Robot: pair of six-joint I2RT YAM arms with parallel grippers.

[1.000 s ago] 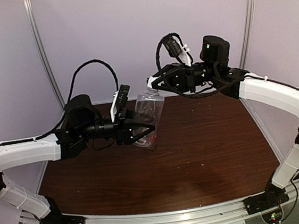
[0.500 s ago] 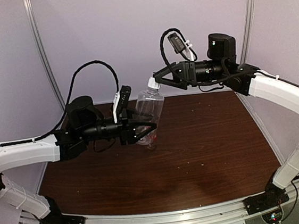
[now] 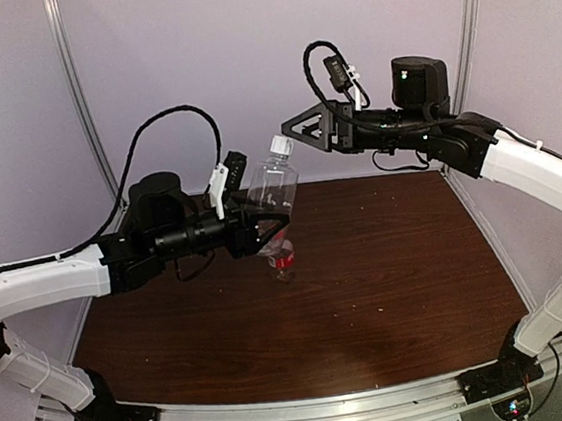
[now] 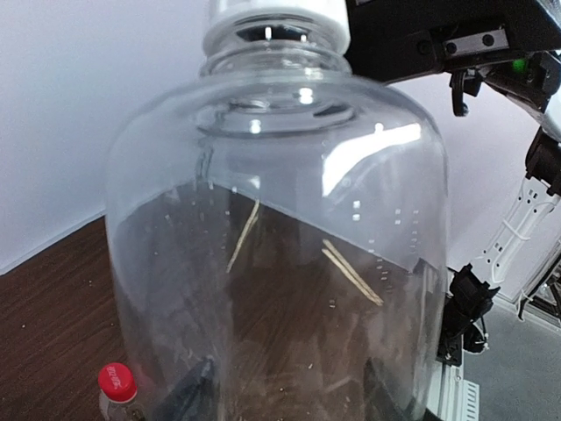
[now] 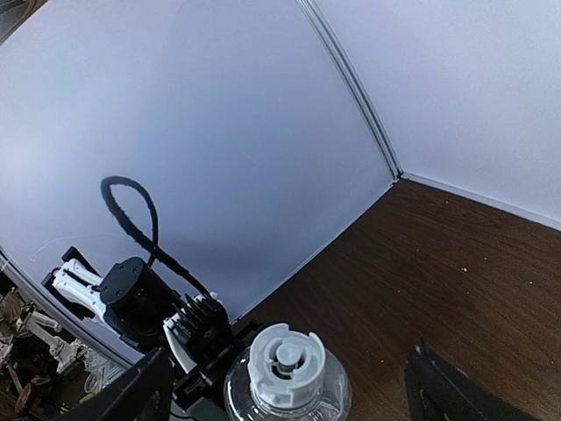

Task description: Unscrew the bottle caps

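Observation:
The taller clear unlabelled bottle (image 3: 270, 186) hangs tilted above the table with my left gripper (image 3: 260, 223) shut on its lower body; in the left wrist view the bottle (image 4: 280, 219) fills the frame and the dark fingers (image 4: 188, 395) show through it. Its white-grey cap (image 3: 279, 147) (image 5: 287, 355) sits on the neck. My right gripper (image 3: 291, 137) (image 5: 289, 373) is open, its fingers either side of the cap without touching it. The shorter bottle (image 3: 283, 260) with the red label band stands on the table below, wearing its red cap (image 4: 117, 382).
The dark wooden table (image 3: 389, 280) is ringed by pale walls with metal corner posts (image 3: 79, 101). The right arm (image 3: 518, 165) reaches in from the right at bottle-top height. Both arm bases sit on the rail along the near edge (image 3: 312, 408).
My right gripper has opened and let go of the white-grey cap, backing slightly up and right. My left arm has moved the big bottle back, uncovering the small bottle.

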